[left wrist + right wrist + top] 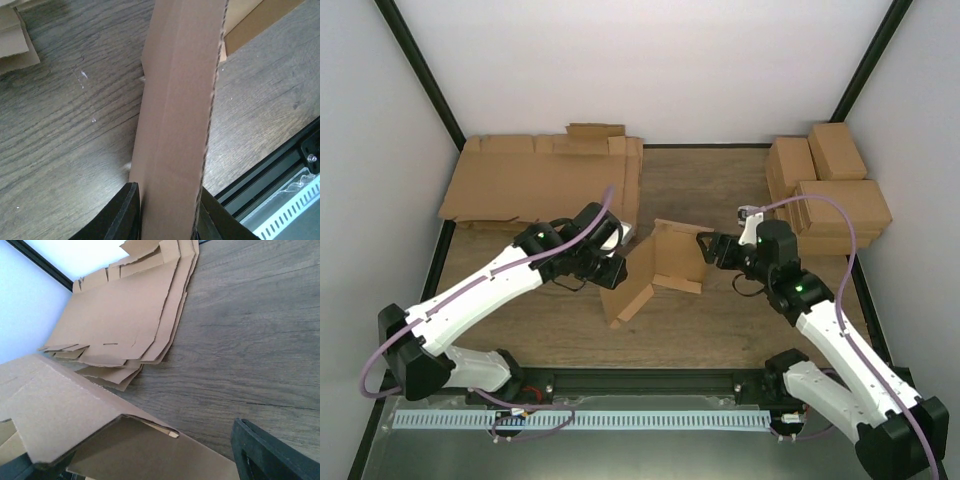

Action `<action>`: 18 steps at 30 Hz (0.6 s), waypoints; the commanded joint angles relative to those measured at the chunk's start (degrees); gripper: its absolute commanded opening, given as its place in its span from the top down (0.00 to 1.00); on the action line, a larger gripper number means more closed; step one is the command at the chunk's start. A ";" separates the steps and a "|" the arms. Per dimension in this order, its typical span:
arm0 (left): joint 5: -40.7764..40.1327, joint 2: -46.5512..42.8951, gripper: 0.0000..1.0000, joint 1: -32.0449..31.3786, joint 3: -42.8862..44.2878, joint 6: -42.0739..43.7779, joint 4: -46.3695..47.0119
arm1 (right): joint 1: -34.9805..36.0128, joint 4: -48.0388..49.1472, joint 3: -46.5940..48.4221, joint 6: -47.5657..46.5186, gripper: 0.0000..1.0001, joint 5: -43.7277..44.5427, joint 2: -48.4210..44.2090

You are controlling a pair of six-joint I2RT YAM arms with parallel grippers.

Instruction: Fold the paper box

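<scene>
Upright paper box [655, 268] edge between left fingers [122, 216], right fingers [267, 457] alongside

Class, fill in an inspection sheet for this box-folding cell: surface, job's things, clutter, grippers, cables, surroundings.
Surface: wooden table, grain visible, a few faint white specks.
Job's things: paper box, partly folded, panels raised, mid-table between the arms.
Clutter: pile of flat sheets at the far left; stack of finished boxes at the far right.
Grippers: left gripper closing on the paper box's side panel; right gripper open at the opposite edge.
Cables: purple cables run along both arms, apart from the box.
Surroundings: white walls, black frame posts, slotted strip at the near edge.
</scene>
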 commanded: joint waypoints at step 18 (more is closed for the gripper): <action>-2.06 -5.21 0.96 -0.32 -1.14 -0.99 1.28 | -0.48 -1.37 -7.05 0.69 0.10 -4.45 -9.50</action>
